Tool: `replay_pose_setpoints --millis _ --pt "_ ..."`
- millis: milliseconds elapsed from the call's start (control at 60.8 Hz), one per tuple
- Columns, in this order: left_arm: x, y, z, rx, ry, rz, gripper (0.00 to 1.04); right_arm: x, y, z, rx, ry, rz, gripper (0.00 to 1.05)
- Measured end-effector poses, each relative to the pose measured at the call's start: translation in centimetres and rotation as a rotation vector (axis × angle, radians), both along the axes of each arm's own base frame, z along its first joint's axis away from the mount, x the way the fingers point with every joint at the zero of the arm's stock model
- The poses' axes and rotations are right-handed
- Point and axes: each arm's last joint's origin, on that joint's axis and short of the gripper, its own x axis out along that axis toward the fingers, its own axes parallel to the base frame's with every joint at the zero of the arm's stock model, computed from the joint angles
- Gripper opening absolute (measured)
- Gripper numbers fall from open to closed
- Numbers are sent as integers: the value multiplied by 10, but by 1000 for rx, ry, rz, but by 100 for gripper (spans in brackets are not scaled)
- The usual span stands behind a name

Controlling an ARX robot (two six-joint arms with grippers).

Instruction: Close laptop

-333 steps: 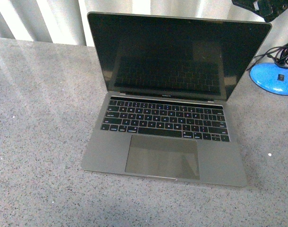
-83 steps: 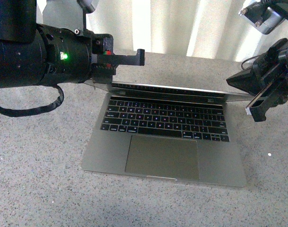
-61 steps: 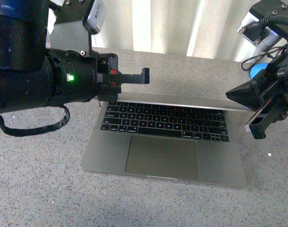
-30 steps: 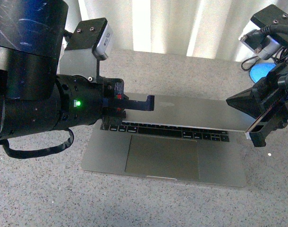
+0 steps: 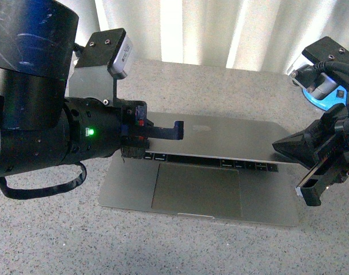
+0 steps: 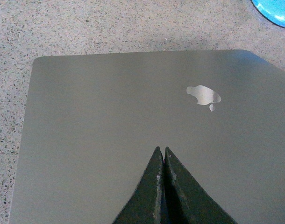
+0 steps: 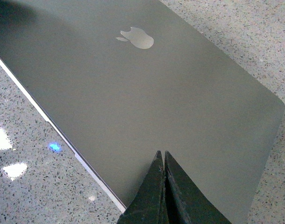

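Observation:
The grey-silver laptop lies on the speckled table with its lid partly folded, still slanting up over the keyboard; only the front rows of black keys and the trackpad show. My left gripper is shut and rests over the lid's left part. My right gripper is shut at the lid's right edge. In the left wrist view the shut gripper sits over the lid near the apple logo. In the right wrist view the shut gripper sits over the lid near its corner.
A blue round base with black cables stands on the table at the back right, behind my right arm. Pale curtains hang behind the table. The speckled grey table surrounds the laptop.
The laptop's lid has come down from upright to a partly closed slant. Both shut grippers moved forward and down with it, covering most of the keyboard.

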Motion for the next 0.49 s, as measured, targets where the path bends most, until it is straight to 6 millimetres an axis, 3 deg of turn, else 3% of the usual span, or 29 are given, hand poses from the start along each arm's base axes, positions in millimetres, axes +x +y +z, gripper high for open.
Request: replay_pose_setpoints --millis 494 --pt "-5 3 -4 -16 11 12 4 -9 -3 -8 13 35 -13 1"
